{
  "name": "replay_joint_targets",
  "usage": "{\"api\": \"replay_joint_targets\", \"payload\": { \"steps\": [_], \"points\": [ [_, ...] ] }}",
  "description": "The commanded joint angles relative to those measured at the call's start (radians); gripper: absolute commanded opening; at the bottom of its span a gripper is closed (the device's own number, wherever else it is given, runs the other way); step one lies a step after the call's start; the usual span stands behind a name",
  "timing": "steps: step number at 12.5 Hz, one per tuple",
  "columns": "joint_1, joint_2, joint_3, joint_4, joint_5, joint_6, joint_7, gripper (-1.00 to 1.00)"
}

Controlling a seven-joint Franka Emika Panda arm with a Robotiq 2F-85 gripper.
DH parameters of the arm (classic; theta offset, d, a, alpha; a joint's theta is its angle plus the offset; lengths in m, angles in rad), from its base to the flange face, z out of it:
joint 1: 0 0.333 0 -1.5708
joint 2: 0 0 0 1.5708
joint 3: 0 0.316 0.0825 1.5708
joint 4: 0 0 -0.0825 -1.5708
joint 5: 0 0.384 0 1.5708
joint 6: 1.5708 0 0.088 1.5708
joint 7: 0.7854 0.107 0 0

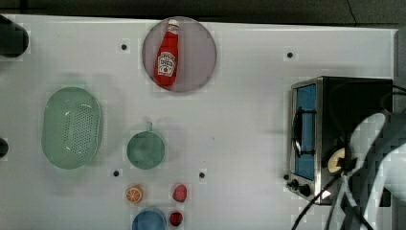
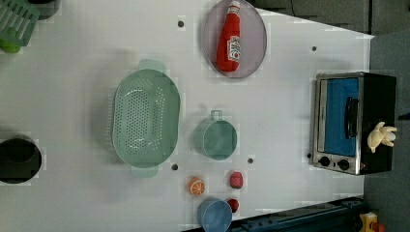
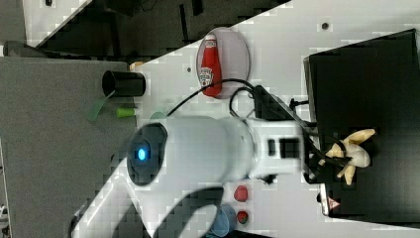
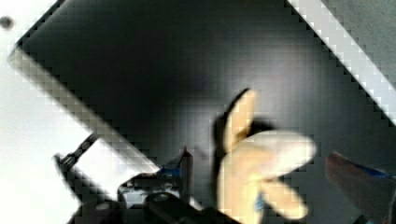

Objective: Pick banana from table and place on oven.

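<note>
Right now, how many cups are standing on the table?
2. The green cup stands near the table's middle, beside the colander; the blue cup is at the top view's bottom edge, partly cut off.

Three overhead views sharing the table and oven; wrist view close above the oven's top.

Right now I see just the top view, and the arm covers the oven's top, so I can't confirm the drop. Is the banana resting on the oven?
Observer: Yes. In the left view the banana lies on the oven's black top.
Operator: Is the gripper gripping it?
Observer: No. In the wrist view the gripper is open, with one finger on each side of the banana and a gap showing at both.
</note>
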Motion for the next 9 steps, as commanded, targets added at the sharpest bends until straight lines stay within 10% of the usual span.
{"api": "replay_joint_targets", "payload": {
  "steps": [1, 9],
  "points": [
    [0.051, -0.074, 0.060, 0.063, 0.006, -0.020, 0.012, 1.00],
    [0.137, -0.383, 0.323, 0.074, 0.005, -0.440, 0.709, 1.00]
  ]
}}
